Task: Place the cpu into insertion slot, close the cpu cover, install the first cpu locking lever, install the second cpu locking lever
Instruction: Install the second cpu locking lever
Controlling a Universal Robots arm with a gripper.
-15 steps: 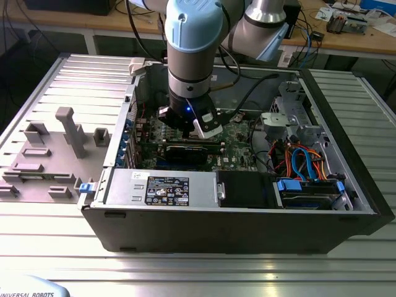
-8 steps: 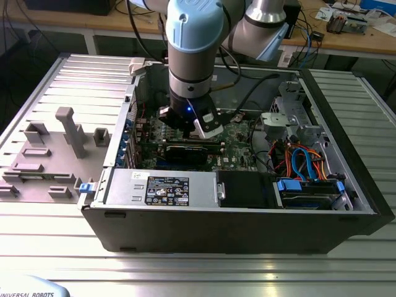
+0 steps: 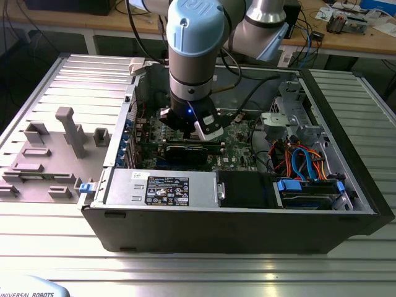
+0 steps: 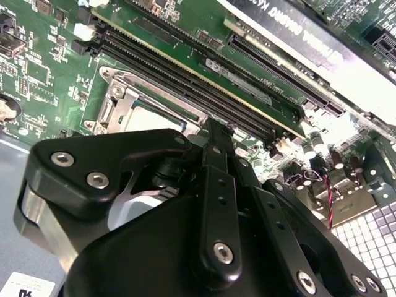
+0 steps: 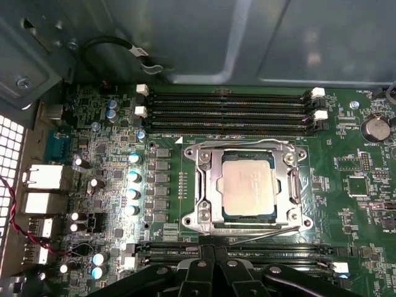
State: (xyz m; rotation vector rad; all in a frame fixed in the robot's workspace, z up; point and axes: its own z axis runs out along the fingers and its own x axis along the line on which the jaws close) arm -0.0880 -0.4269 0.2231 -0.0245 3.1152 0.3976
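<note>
The cpu (image 5: pixel 249 184), silvery-grey face up, lies flat in the insertion slot (image 5: pixel 192 220) on the green board. The cpu cover (image 5: pixel 207 185), a shiny frame plate, is down around it, with the chip showing through its window. A thin locking lever (image 5: pixel 266 232) runs along the socket edge nearest my gripper (image 5: pixel 213 247). The gripper is shut with nothing seen between its fingers, and its tips sit just beside that lever's end. In the second wrist view the gripper (image 4: pixel 213 127) points at the cpu (image 4: pixel 158 114). In the exterior view the gripper (image 3: pixel 180 127) reaches down into the open case.
Long black memory slots (image 5: pixel 229 111) lie on both sides of the socket. A row of capacitors (image 5: pixel 133 176) stands beside it. The black graphics card (image 3: pixel 185 151), the power supply (image 3: pixel 161 185) and coloured cables (image 3: pixel 303 161) crowd the case. Grey case walls (image 5: pixel 247 37) rise close by.
</note>
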